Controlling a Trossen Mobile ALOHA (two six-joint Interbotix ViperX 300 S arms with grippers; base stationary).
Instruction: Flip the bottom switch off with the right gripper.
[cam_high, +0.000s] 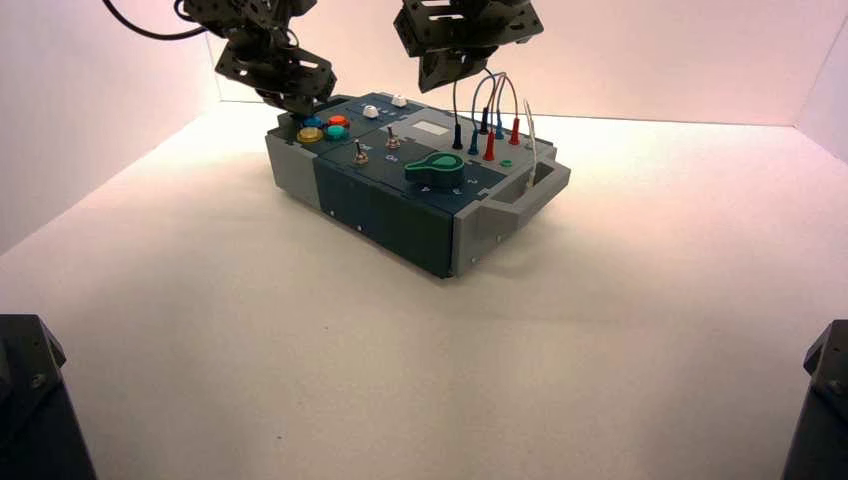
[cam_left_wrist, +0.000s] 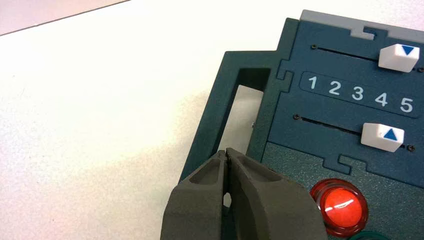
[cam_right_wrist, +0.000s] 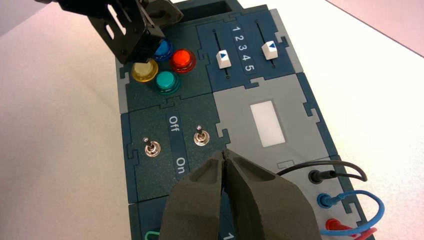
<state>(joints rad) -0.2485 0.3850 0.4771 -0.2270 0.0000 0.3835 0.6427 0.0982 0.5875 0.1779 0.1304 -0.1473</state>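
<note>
Right gripper (cam_right_wrist: 224, 154) is hovering above the box (cam_high: 400, 215), fingers pressed together, near the bottom switch (cam_right_wrist: 151, 148); left gripper (cam_left_wrist: 227, 152) is waiting, closed, by the buttons.

A plain white table (cam_high: 300, 340) carries everything — its surface runs wide from the near edge to the far wall. Directly on it rests one thing only, the grey and dark teal box (cam_high: 400, 205), set toward the far middle and turned at an angle.

The box (cam_right_wrist: 150, 180) reads "Off" and "On" between its toggles, "1 2 3 4 5" between the sliders (cam_right_wrist: 223, 58); perhaps a "1" lower down.
</note>
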